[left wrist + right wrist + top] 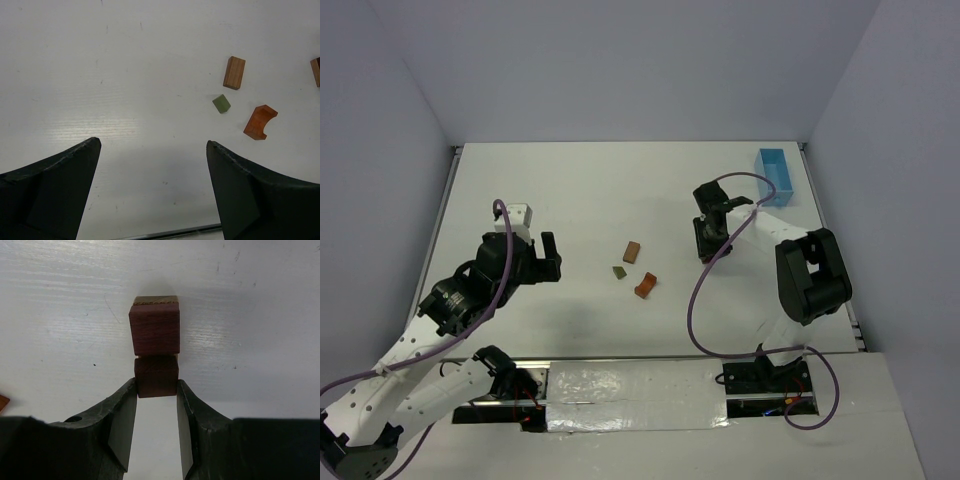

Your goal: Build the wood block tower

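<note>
In the right wrist view my right gripper (156, 383) is shut on a dark brown block (156, 375). That block touches a second reddish-brown block (155, 330), and a tan edge (155, 300) shows just beyond it. From above, the right gripper (705, 243) hides this stack. Three loose blocks lie mid-table: a tan one (632, 251), an olive-green one (619, 271) and an orange arch (645, 285). My left gripper (546, 258) stands open to their left with nothing between its fingers. Its wrist view shows the left gripper (152, 145), the tan block (234, 72), the green block (221, 104) and the arch (260, 122).
A light blue tray (776, 175) stands at the back right near the table edge. White walls close in the table on three sides. A purple cable (695, 300) loops from the right arm down to its base.
</note>
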Motion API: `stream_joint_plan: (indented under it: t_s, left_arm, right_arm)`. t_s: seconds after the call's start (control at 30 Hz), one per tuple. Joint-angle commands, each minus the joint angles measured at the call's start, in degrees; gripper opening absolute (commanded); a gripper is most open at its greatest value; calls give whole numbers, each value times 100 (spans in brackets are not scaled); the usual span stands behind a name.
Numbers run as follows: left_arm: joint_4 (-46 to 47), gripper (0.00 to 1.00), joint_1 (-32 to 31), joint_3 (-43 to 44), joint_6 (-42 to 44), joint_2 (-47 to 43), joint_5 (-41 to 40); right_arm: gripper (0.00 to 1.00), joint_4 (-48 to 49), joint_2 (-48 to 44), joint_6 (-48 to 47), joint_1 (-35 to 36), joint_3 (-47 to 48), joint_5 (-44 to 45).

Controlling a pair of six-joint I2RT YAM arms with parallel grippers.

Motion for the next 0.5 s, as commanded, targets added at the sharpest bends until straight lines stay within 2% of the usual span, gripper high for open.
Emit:
stream_joint_plan:
  t_s: [0.0,0.23,0.47]
  left_arm:
    - [211,99,-13,28,183,-5,39]
    - [246,99,-13,10,218,-23,109]
    - [246,99,-13,10,236,-14,144]
  right_arm:
    - [23,-126,-202,-159,-30,68,-22]
    - [17,-232,-132,-238,-21,112,163]
    - [19,-249,-150,-326,-21,199,198]
